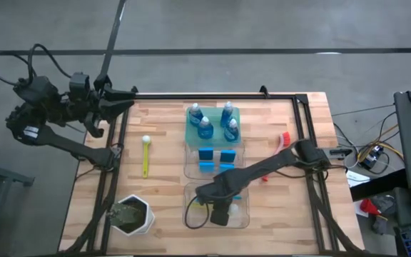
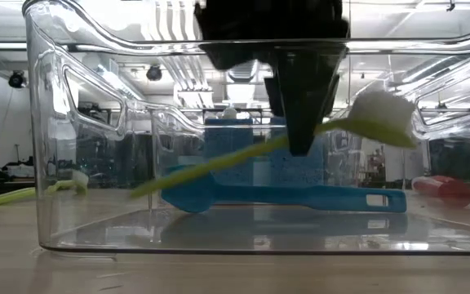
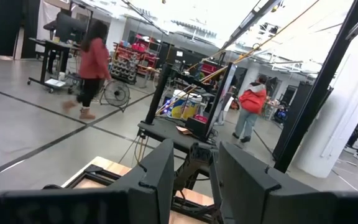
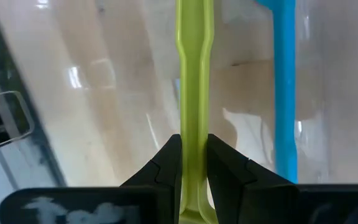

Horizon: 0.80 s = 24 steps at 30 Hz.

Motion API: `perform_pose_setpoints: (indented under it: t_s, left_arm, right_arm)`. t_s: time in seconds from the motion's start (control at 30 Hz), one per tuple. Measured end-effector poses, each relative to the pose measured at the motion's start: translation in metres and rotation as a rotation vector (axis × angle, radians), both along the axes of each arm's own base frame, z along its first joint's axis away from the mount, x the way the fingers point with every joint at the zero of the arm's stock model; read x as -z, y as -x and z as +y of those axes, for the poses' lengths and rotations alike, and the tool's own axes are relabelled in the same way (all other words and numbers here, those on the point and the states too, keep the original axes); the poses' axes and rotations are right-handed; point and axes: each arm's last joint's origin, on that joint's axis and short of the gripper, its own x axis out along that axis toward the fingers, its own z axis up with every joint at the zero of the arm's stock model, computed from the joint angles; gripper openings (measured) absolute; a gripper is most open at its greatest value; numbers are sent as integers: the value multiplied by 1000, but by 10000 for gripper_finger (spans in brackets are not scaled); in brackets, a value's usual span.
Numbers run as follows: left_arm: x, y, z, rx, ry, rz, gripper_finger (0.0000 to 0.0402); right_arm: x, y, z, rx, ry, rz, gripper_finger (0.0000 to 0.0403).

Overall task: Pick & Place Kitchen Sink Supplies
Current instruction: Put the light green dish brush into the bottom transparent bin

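Two brushes were with us in the near clear bin (image 2: 47, 163) at this moment: the blue brush (image 2: 300, 198) lay flat on its floor, and the yellow-green brush (image 4: 193, 74) was clamped by its handle between the fingers of our right pincer (image 4: 193, 163). We held it by the thin handle, we think, because the white head (image 2: 382, 114) is soft and wide and would slip. In the low view the brush was tilted, head up near the bin's wall and the other end low, not clearly touching the floor of the bin, so we judged we were lowering it beside the blue one and had not let go.

In the high view our right arm reached across the desk (image 1: 163, 207) into this bin, which stands nearest the front edge. Behind it the second bin held blue sponges (image 1: 216, 158), and the green tray (image 1: 191, 132) carried the four bottles (image 1: 213, 121), each kind kept together. Another yellow-green brush (image 1: 145, 153) lay on the desk well to the left, and a pink-red brush (image 1: 282, 141) lay on the right, so sorting was not finished.

Our left pincer (image 3: 194, 180) waited off the desk's far left corner, its fingers apart and empty. The white pot (image 1: 133, 215) stood at the front left.
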Motion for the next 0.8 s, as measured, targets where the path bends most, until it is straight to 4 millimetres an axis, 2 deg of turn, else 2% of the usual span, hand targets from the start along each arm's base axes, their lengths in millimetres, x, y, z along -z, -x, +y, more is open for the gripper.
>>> perform_pose_setpoints:
  t_s: [0.17,0.8]
  left_arm:
    - [0,1,0,0,-1,-1,122]
    - [0,1,0,0,-3,1,122]
  right_arm:
    - [10,-2,-1,3,22,18,54]
    - [15,-1,-2,-6,50,21,54]
